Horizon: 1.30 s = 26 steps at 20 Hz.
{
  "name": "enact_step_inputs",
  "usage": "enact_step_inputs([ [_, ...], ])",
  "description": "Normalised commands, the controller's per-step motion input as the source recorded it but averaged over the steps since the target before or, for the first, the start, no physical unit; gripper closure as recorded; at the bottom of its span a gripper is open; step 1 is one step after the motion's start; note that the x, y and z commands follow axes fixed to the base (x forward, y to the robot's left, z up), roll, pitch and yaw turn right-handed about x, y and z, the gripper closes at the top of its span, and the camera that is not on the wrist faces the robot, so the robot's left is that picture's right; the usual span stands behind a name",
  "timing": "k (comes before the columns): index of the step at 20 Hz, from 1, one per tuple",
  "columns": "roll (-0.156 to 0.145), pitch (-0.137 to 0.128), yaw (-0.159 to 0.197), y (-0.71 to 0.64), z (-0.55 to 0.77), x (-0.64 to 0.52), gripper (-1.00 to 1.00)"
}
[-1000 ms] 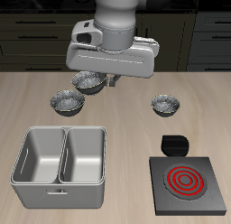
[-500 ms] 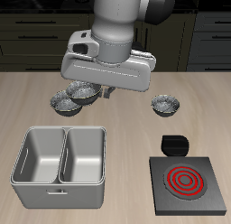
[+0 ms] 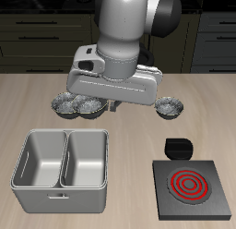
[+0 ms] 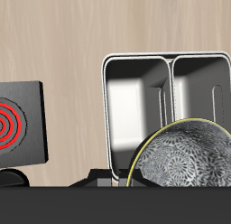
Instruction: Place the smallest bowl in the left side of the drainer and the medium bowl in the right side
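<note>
We saw a wooden table (image 3: 212,103). The drainer (image 3: 62,168) sat on it. A black stove (image 3: 192,189) lay beside the drainer. Two bowls (image 3: 65,105) (image 3: 170,107) sat farther back.

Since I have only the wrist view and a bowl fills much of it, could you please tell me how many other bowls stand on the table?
Observer: Two, the smallest bowl and the widest bowl, set well apart.
Operator: Which bowl is at the end effector?
Observer: The medium bowl, it seems, close beside the widest one. The end effector hides part of it.
Operator: Is it over the drainer yet?
Observer: No, the drainer lies nearer the table's front edge.
</note>
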Motion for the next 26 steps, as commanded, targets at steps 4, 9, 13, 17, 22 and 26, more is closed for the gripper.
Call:
enact_step_inputs([
  [4,0.004,0.023,-0.006,-0.04,-0.24,0.06,1.00],
  [9,0.009,0.034,-0.009,-0.02,-0.33,0.09,1.00],
  [13,0.005,0.041,-0.004,0.00,-0.37,0.08,1.00],
  [17,0.003,0.042,0.006,0.01,-0.35,0.07,1.00],
  [22,-0.011,0.032,-0.001,-0.02,-0.25,0.04,1.00],
  [26,-0.015,0.045,0.034,0.06,-0.16,0.00,-1.00],
])
